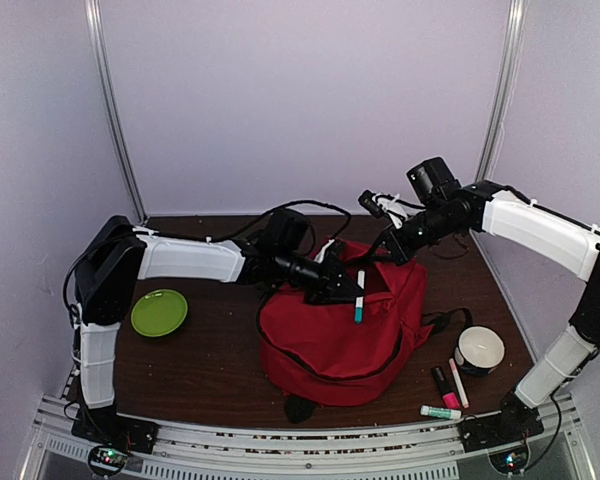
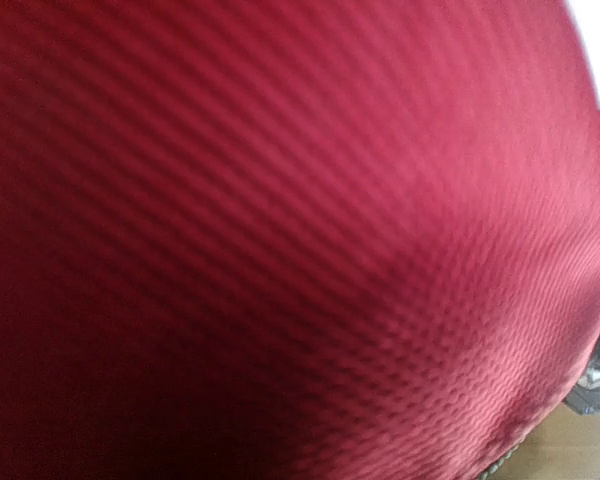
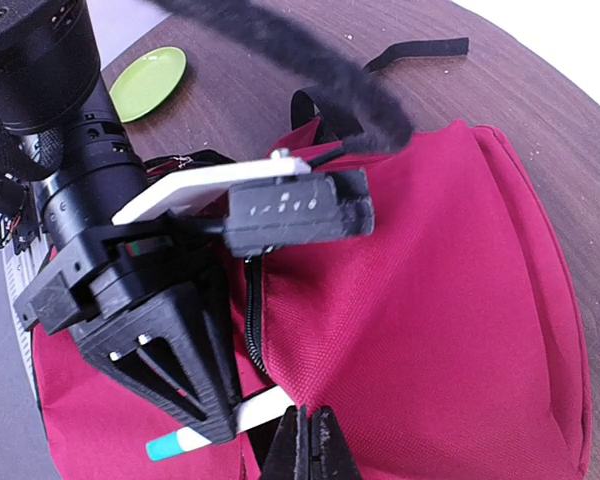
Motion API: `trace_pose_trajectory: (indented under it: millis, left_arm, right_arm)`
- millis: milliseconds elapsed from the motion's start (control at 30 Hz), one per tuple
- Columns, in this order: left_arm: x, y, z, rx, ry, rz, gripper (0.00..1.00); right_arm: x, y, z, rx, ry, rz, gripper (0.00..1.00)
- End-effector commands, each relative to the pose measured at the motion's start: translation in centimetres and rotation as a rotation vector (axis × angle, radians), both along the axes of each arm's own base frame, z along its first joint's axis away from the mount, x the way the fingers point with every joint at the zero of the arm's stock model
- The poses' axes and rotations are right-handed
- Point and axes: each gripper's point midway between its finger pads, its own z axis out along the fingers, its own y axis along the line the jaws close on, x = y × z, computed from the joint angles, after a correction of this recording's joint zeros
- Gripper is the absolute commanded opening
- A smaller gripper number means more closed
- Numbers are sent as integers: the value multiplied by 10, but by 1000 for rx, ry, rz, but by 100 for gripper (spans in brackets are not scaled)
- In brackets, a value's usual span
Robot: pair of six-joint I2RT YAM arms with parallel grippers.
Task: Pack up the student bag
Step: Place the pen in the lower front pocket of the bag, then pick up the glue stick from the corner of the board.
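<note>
- Two arms meet over the student bag (image 1: 330, 345), which lies slumped at the middle of the table (image 1: 220, 370).
- Left gripper (image 1: 350, 288): pinching a white pen (image 1: 360, 296) over the bag's upper half, near twelve o'clock of its centre. The pen's teal end points toward six o'clock.
- Right gripper (image 1: 388, 246): fingers pressed together at the bag's rim, at one o'clock. Whether fabric is caught between them cannot be told.
- Left wrist view: filled with blurred red fabric, so that arm sits close against the bag.
- Not yet packed: markers (image 1: 446, 384) and a white cup (image 1: 479, 350) at four o'clock of the bag, and a green plate (image 1: 160, 312) at nine o'clock.
- Risk 1: the bag's open mouth shows beneath the pen. Released outside the mouth, it would likely roll down the slope to the table.
- Risk 2: if the right fingers lose the rim, the soft opening may sag shut.
- Risk 3: the grippers work near each other, so a careless sweep could knock the pen loose.
</note>
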Motion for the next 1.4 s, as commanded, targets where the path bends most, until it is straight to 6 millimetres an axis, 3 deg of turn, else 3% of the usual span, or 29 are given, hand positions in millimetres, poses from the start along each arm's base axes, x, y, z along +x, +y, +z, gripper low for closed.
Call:
trace_pose_trajectory:
  millis: [0,133,267,367,433,533,700,833,1033,1200,1267,1367]
  left_arm:
    - [49,5,5,-40,-25,201,0]
    - [87,4,22,-146,4,366,0]
    - [118,-4,16,-190,21,486,0]
    - [129,-5,5,-143,32,540,21]
    - [129,1,4,-140,36,568,27]
    - [125,13,18,-170,4,598,32]
    - [120,12,50,-303,37,614,27]
    - [116,12,56,-301,36,621,27]
    - [80,44,56,-140,-87,574,29]
    - [46,58,38,-54,-110,452,29]
    - [35,64,32,-44,-111,428,29]
    - [27,77,30,-6,-204,407,30]
  right_arm:
    - [0,5,22,74,-51,17,0]
    - [-3,6,20,74,-47,24,0]
    - [-5,8,20,81,-43,32,0]
    - [-4,7,21,76,-49,27,0]
    - [-3,7,20,72,-49,23,0]
    - [-3,6,12,61,-31,22,0]
    - [0,8,9,64,-30,19,0]
    - [1,8,8,52,-25,20,0]
    - [0,1,6,22,-53,22,0]
    - [-22,-7,6,-12,-51,111,38]
    - [-35,-19,4,-63,-73,146,44]
    - [-65,-47,-8,-157,-77,212,45]
